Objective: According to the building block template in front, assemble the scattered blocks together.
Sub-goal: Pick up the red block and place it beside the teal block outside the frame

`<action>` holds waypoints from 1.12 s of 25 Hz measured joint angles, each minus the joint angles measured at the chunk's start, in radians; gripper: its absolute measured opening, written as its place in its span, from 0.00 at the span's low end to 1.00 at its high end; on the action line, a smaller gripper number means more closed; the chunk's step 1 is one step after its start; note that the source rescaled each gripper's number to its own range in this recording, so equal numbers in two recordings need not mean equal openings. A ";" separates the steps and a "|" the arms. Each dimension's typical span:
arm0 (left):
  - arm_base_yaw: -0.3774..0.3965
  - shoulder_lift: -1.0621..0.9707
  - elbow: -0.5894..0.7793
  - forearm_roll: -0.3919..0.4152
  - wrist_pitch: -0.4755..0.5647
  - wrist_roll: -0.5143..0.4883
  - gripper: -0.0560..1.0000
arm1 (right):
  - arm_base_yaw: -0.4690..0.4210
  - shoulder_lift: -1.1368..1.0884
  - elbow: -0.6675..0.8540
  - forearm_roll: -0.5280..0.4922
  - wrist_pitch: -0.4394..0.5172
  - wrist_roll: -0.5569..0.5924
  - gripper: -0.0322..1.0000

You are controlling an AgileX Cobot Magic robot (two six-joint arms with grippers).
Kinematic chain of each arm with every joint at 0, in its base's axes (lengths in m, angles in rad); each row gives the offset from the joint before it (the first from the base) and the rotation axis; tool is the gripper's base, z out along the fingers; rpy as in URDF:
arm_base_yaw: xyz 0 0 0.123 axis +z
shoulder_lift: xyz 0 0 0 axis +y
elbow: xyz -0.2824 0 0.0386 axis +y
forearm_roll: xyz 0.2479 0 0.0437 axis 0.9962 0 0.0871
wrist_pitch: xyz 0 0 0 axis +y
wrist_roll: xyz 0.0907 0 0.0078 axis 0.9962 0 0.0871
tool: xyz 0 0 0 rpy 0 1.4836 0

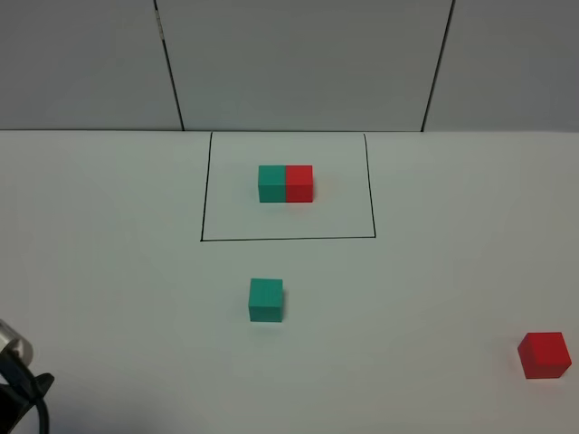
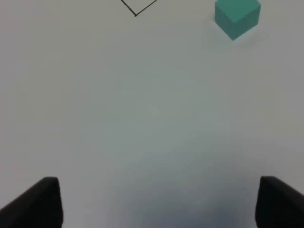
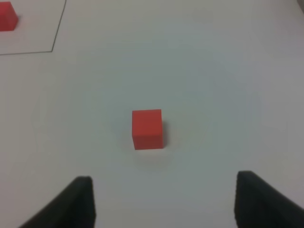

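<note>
**Cubes well apart, both grippers open and empty**

White table fills nearly all of the high view, with pale wall panels standing behind its far edge. A thin black outline is drawn on the table at the far middle. Inside it, toward the far side, sits the building block template: a teal half on the left joined flush to a red half on the right.

A bit of the left arm shows at the near left corner of the high view.

The teal cube rests flat on the table just outside the outline's near line, roughly below the template's teal half. The left wrist view shows it well ahead of the fingers and off to one side. The red cube sits alone near the right edge, well apart from the teal one.

The left gripper has its jaws spread wide over bare table, and nothing lies between them. The right gripper is only part open and holds nothing. The red cube lies ahead of its fingertips, roughly centred on the gap and untouched.
</note>
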 joint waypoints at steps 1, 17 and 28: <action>0.000 -0.010 0.000 -0.001 0.010 -0.002 0.93 | 0.000 0.000 0.000 0.000 0.000 0.000 0.59; 0.075 -0.228 0.000 -0.147 0.227 -0.032 0.91 | 0.000 0.000 0.000 0.000 0.000 0.000 0.59; 0.182 -0.396 0.111 -0.219 0.217 -0.026 0.90 | 0.000 0.000 0.000 0.000 0.000 0.000 0.59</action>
